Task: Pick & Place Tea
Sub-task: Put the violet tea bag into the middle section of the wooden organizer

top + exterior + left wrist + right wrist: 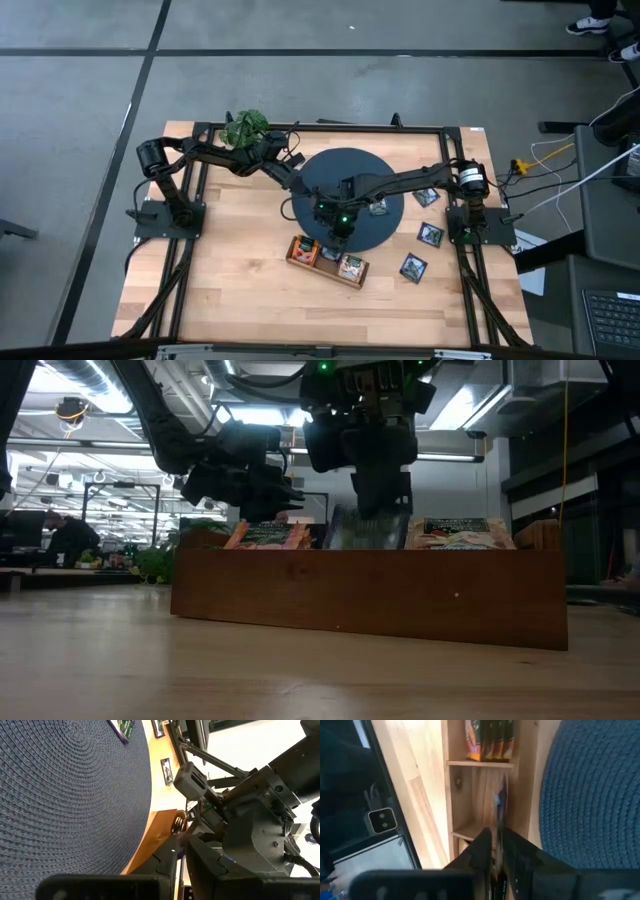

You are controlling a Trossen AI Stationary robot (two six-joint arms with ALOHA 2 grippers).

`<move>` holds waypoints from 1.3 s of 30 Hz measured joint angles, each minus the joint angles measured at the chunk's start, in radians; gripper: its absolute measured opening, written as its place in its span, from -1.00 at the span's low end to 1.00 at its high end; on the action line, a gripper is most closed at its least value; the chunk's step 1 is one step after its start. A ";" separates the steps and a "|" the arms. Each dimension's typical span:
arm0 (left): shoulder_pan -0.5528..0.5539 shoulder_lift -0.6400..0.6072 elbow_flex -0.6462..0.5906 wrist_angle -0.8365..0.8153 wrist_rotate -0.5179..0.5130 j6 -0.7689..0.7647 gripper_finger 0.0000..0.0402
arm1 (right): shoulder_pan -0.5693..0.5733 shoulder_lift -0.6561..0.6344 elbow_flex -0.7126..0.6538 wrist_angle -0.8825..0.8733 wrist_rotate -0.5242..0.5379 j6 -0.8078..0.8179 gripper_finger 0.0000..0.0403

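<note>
the right pincer (337, 238) hung over the middle compartment of the long wooden tray (326, 262), which lay just off the near rim of the round dark mat (385, 226), toward the worktop's (240, 290) near edge. in the right wrist view its two dark fingers (485, 847) stood a narrow gap apart with a grey-blue tea sachet (499, 812) upright on edge between them, reaching down into the middle compartment; whether the fingers gripped it or had just let go could not be told. the low view showed the same sachet (365, 530) standing in the tray below the pincer (380, 500).

the end compartment nearer the worktop's left edge held orange sachets (303, 249), and the one at the other end held pale ones with green print (351, 266). three dark sachets lay loose on the bare wood toward the right edge: one (427, 198) beside the mat's rim, one (431, 234) nearer the front, one (413, 267) nearer the front again. another sachet (377, 208) lay on the mat itself, close under the right arm.

the left pincer (305, 190) hovered over the mat's left part, well above the weave; its fingers (167, 862) stood almost together with nothing between them. a green plant (245, 127) stood near the far left corner.
</note>
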 joint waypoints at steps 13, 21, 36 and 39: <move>-0.036 -0.039 0.006 0.074 -0.034 0.028 -0.84 | 0.017 -0.068 -0.003 0.010 0.011 0.035 -0.56; -0.123 -0.081 0.109 -0.010 -0.080 0.118 -0.89 | 0.086 -0.325 -0.074 0.031 0.271 0.128 -0.56; -0.155 -0.018 0.500 -0.688 -0.468 0.597 -0.99 | 0.142 -0.859 -0.767 0.552 0.711 0.705 -0.56; -0.153 0.069 0.603 -0.737 -0.467 0.598 -0.99 | 0.142 -0.887 -0.857 0.600 0.748 0.802 -0.56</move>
